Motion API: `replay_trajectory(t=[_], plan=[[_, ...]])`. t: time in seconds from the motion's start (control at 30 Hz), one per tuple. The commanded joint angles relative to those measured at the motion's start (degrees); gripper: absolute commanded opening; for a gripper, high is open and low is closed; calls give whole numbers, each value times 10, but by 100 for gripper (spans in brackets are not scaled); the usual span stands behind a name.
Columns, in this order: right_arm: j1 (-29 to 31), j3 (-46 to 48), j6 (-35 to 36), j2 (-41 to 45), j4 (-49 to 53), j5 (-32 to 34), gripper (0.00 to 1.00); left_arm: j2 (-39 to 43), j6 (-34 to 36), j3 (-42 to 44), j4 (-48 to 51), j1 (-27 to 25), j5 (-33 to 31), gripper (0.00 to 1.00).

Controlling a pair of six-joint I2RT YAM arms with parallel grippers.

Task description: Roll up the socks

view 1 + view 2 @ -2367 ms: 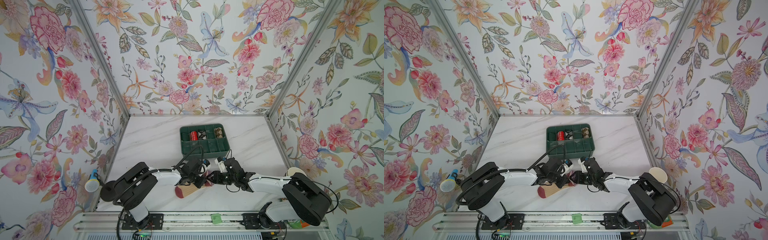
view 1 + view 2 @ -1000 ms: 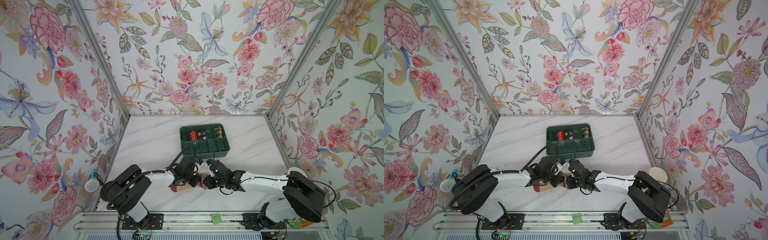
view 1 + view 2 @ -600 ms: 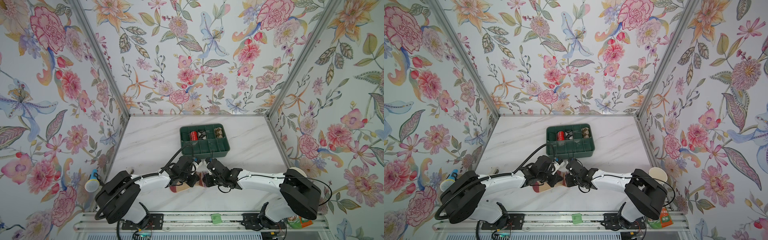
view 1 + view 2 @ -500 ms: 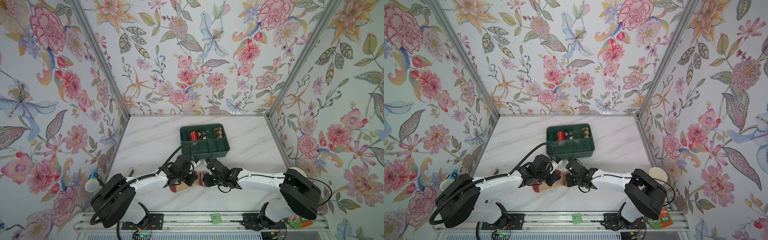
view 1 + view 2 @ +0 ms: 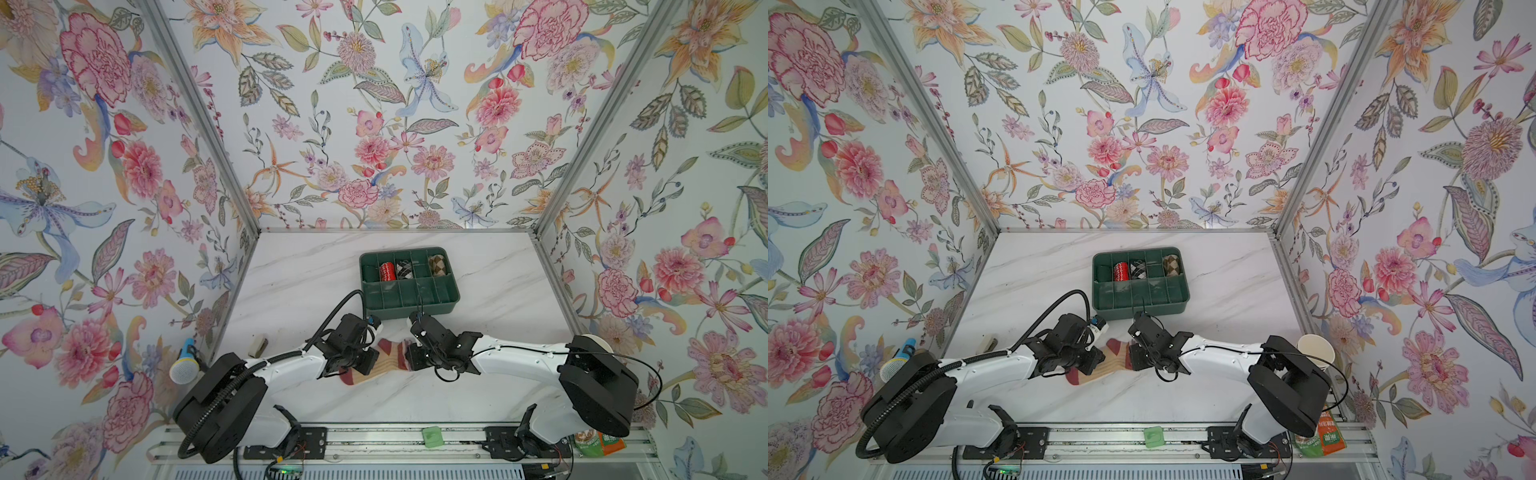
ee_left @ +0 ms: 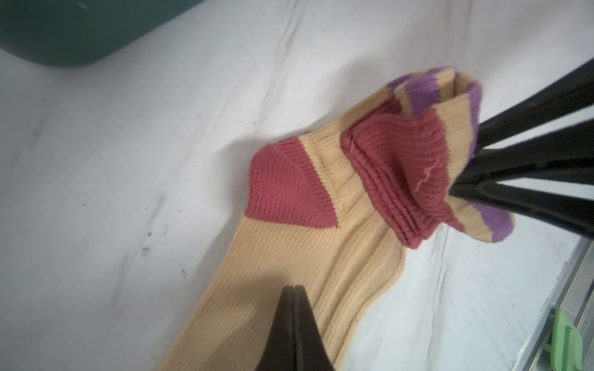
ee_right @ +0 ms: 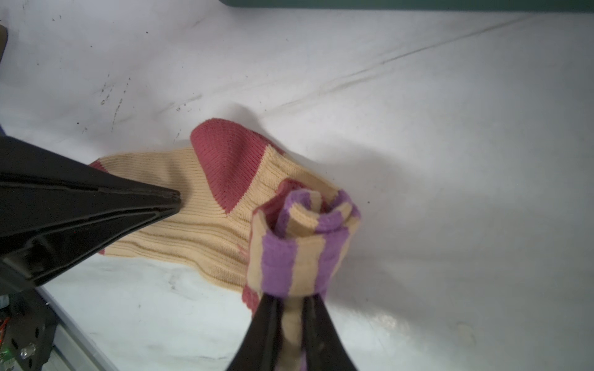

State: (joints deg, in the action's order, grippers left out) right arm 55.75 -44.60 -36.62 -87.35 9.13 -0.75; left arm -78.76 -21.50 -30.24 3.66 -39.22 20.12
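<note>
A cream sock point(image 5: 388, 362) point(image 5: 1109, 368) with a red heel and toe and purple cuff stripes lies on the white marble table, near the front. Its cuff end is curled into a small roll point(image 7: 302, 237) point(image 6: 418, 154). My right gripper point(image 7: 291, 297) point(image 5: 412, 360) is shut on that roll and holds it a little off the table. My left gripper point(image 6: 293, 287) point(image 7: 178, 200) point(image 5: 365, 365) is shut with nothing between its jaws. Its tip is down on the flat foot part of the sock point(image 6: 273, 250), left of the heel.
A green divided tray point(image 5: 411, 306) stands just behind the grippers, with three rolled socks in its back row. A paper cup point(image 5: 1316, 351) sits at the right edge. A blue-handled brush point(image 5: 183, 368) and a small block point(image 5: 257, 345) lie by the left wall.
The left gripper has moved left, and the sock has shifted left and a little toward the tray. The right gripper has closed on the cuff roll, and the left gripper has stayed shut.
</note>
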Motion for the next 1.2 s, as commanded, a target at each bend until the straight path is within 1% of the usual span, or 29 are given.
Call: replay_trajectory(t=[0.0, 0.57, 1.17], plan=[[-2, -17, 11, -10, 23, 15, 18, -12, -2, 9, -18, 2, -8, 2], [15, -84, 27, -47, 66, 45, 18, -39, -2, 28, -58, 2, 14, 1], [22, -122, 35, -99, 49, 50, 20, -39, -8, 40, -73, 2, 38, 1]])
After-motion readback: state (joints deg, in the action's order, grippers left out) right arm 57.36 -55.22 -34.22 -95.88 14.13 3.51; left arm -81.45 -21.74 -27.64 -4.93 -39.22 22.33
